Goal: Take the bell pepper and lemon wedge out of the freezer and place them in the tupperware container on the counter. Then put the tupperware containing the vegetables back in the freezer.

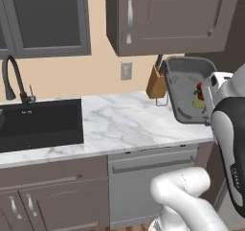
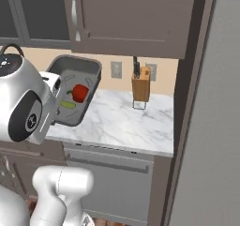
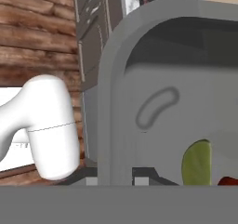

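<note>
Tupperware container (image 2: 86,70), grey and slightly see-through with low walls and rounded corners, hangs roughly level above the marbled desk (image 1: 124,122), its open side turned upward. My gripper (image 3: 116,179) pinches its rim between nearly closed fingers. Inside lie the glossy red bell pepper (image 2: 80,93) and, just below it, the pale yellow-green lemon wedge (image 2: 67,105). A wooden knife block (image 1: 156,83) stands on the desk near the container.
</note>
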Robot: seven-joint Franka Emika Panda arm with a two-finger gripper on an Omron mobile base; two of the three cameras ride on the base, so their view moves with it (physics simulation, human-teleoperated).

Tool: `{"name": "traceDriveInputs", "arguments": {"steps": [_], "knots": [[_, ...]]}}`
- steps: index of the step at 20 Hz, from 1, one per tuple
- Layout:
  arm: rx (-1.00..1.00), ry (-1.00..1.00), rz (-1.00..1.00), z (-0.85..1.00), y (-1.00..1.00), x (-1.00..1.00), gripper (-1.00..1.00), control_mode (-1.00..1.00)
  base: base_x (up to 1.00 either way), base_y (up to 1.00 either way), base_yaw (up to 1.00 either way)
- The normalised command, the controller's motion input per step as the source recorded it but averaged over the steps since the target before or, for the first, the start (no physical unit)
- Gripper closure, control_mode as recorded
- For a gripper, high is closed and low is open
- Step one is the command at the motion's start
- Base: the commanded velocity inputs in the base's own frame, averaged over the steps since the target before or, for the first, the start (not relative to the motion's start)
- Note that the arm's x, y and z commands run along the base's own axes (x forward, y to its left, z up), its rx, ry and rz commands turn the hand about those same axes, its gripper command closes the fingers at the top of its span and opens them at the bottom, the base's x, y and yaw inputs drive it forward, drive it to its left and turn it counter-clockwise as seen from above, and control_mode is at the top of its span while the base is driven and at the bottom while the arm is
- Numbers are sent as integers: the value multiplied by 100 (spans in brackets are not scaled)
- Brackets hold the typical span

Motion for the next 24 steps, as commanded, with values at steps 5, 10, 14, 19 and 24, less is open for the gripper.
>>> {"name": "traceDriveInputs", "arguments": {"steps": [5, 10, 14, 19, 24], "knots": [[0, 0, 0, 0, 0, 0, 100, 100, -85, -25, -20], [0, 0, 0, 0, 0, 0, 100, 100, -46, -32, -22], [0, 0, 0, 0, 0, 0, 100, 100, 3, -37, -25], [0, 0, 0, 0, 0, 0, 100, 100, 20, -56, -23], [0, 0, 0, 0, 0, 0, 100, 100, 20, -75, -20]]}}
